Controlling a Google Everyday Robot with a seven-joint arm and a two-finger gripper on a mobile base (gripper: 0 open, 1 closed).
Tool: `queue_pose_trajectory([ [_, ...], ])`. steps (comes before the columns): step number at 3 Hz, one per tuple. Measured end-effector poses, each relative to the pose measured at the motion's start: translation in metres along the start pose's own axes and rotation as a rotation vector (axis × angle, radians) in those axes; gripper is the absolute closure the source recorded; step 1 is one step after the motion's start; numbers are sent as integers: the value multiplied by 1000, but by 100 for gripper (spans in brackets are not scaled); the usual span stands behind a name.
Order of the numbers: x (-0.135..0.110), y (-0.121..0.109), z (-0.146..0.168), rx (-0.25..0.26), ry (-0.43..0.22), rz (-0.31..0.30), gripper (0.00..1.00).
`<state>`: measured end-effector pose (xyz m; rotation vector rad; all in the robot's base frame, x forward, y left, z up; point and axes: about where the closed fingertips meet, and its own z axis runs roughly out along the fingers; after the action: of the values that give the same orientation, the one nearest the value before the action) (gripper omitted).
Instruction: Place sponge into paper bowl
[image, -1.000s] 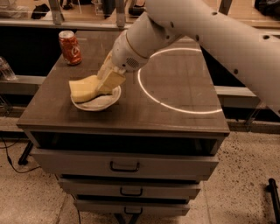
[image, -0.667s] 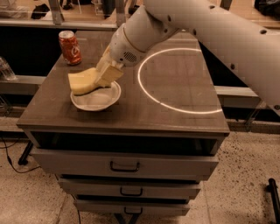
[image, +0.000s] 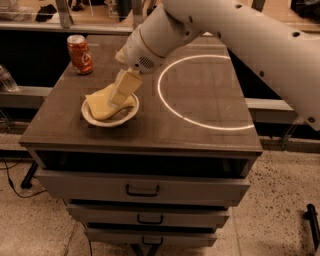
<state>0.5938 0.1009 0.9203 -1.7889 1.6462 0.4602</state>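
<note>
I see my hand low over the paper bowl, at the right part of the sponge. The hand is open and has released the sponge. The sponge lies in the paper bowl, on the left part of the desk. A red can stands behind, apart from the bowl.

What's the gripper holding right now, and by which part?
The gripper sits on the right half of the sponge, which lies in the bowl. It is open and holds nothing.
</note>
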Motion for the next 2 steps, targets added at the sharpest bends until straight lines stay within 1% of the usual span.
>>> queue_pose_trajectory([
  [1,0,0,0,0,0,1,0],
  [2,38,-46,-59,128,14,60,0],
])
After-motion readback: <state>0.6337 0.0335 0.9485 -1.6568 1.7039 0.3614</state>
